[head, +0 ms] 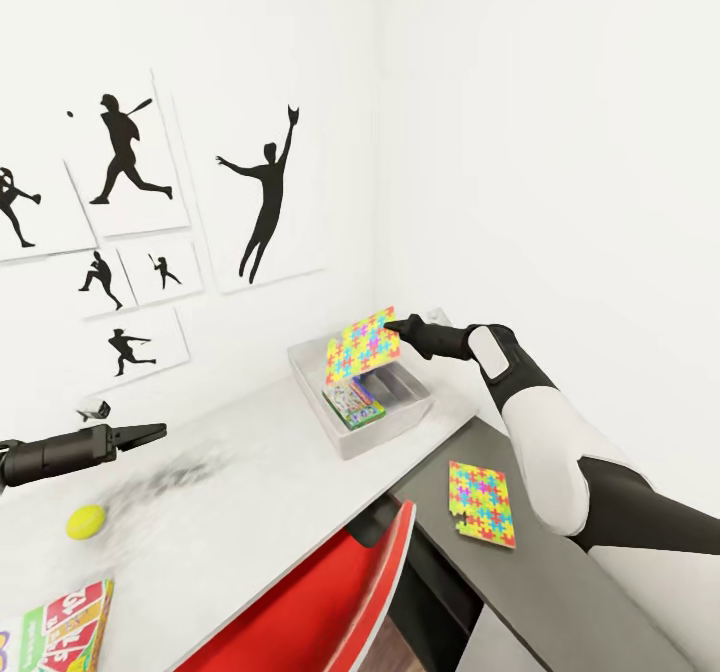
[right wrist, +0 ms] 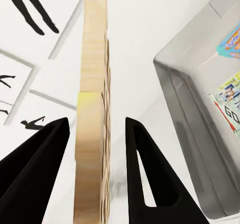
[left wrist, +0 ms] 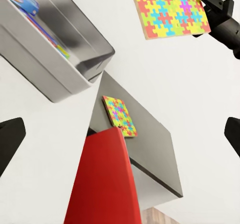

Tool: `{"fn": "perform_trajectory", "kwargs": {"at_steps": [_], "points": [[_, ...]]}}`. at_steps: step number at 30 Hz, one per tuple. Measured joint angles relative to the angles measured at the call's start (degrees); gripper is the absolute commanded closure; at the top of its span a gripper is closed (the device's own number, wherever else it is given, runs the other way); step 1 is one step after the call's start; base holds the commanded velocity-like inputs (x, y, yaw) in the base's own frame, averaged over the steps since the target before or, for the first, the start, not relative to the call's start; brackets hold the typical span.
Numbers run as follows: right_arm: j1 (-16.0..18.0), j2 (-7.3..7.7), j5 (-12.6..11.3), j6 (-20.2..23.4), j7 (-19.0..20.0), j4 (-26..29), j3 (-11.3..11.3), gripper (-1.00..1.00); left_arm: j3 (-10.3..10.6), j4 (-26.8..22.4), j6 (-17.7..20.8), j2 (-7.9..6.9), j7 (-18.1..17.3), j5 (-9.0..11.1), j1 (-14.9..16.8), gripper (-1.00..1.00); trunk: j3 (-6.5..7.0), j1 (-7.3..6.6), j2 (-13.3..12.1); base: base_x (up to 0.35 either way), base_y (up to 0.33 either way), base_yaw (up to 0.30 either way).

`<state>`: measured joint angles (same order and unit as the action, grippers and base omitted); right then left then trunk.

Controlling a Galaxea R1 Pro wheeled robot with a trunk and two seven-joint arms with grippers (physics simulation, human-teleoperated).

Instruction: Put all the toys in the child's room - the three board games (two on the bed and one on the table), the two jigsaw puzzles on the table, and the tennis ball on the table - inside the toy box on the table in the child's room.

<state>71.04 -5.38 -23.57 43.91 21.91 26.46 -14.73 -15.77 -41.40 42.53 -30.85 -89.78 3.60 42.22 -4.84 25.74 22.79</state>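
over toy box [head: 312,372], right claw [head: 392,328] holds puzzle [head: 362,346].

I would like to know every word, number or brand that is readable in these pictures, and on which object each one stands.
"GO": on the board game lying inside the toy box, seen in the right wrist view.

Orange lettering on the blue board game in the same box: too blurred to read.

Red lettering on the game box at the desk's near edge: cut off and too blurred to read.
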Motion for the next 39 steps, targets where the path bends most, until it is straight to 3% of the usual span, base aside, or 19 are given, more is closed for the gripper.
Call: {"fn": "perform_trajectory", "kwargs": {"at_steps": [21,39], "points": [[-0.1,0.00,0.0,0.0,0.1,0.0,0.1,1.00,-0.1,0.0,-0.2,0.01,0.0,0.0,-0.1,-1.00,0.00,0.00,0.0,0.005,0.000,0.000],[-0.1,0.08,0.0,-0.1,0.2,0.0,0.0,1.00,-0.1,0.0,-0.2,0.01,0.0,0.1,-0.1,-1.00,0.00,0.00,0.0,0.104,0.010,0.000]]}}
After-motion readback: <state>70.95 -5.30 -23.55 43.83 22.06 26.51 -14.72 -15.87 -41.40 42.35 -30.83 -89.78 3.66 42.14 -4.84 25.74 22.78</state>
